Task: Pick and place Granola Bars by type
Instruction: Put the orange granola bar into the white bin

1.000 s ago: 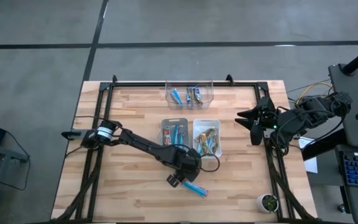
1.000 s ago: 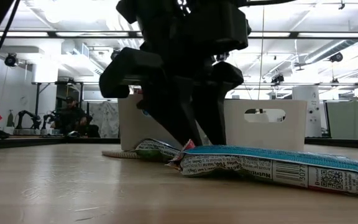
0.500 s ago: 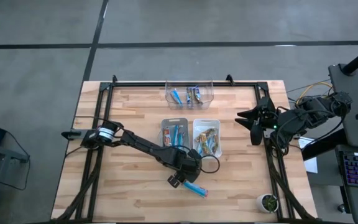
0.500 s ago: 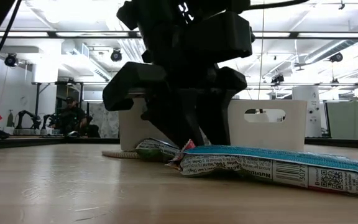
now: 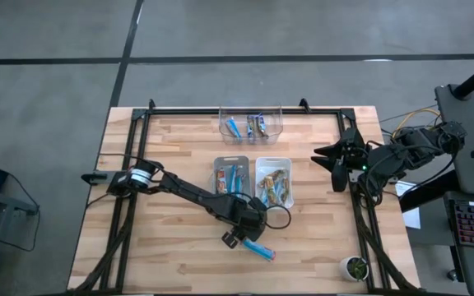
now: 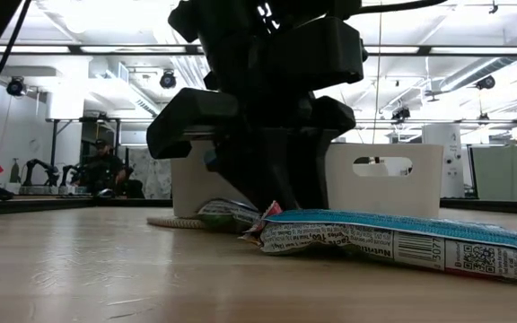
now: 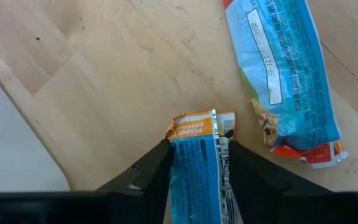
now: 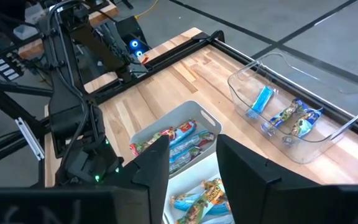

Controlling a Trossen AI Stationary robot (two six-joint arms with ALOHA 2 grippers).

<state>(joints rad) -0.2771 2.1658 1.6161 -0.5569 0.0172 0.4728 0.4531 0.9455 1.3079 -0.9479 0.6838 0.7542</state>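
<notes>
The pale wood-plank tabletop (image 5: 171, 140) carries 3 bins: a clear bin (image 5: 250, 124) near the far edge, with a grey bin (image 5: 231, 178) and a white bin (image 5: 273, 182) side by side at mid-table. A blue granola bar (image 5: 261, 251) lies flat on the planks near the front edge.

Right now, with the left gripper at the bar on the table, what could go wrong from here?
1. The left gripper has its fingers on both sides of a blue bar near its end, so the wrapper may slip or tear when lifted.
2. A second blue bar lies loose close beside it; the fingers could push it away.
3. The grey bin stands near, so a low carry might hit its wall.
</notes>
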